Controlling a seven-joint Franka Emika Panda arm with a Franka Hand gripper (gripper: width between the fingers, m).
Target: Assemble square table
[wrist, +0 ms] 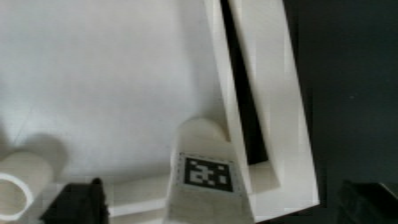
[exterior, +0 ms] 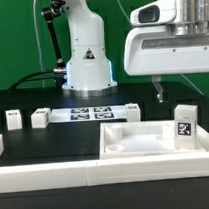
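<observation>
The white square tabletop (exterior: pixel 145 142) lies tray-like at the exterior view's right. One tagged white leg (exterior: pixel 184 125) stands upright at its right edge. Three more legs (exterior: pixel 12 119), (exterior: pixel 39 117), (exterior: pixel 131 112) stand on the black table behind it. My gripper hangs above the upright leg, with one grey finger (exterior: pixel 160 88) showing under the wrist housing. In the wrist view the gripper (wrist: pixel 222 206) is open. The leg (wrist: pixel 210 178) sits between the two black fingertips (wrist: pixel 80 202) and touches neither. The tabletop's rim (wrist: pixel 249 90) runs away from it.
The marker board (exterior: pixel 90 114) lies between the loose legs, in front of the robot's white base (exterior: pixel 87 63). A long low white border wall (exterior: pixel 57 176) runs along the front. A round white socket (wrist: pixel 25 172) of the tabletop shows beside one fingertip.
</observation>
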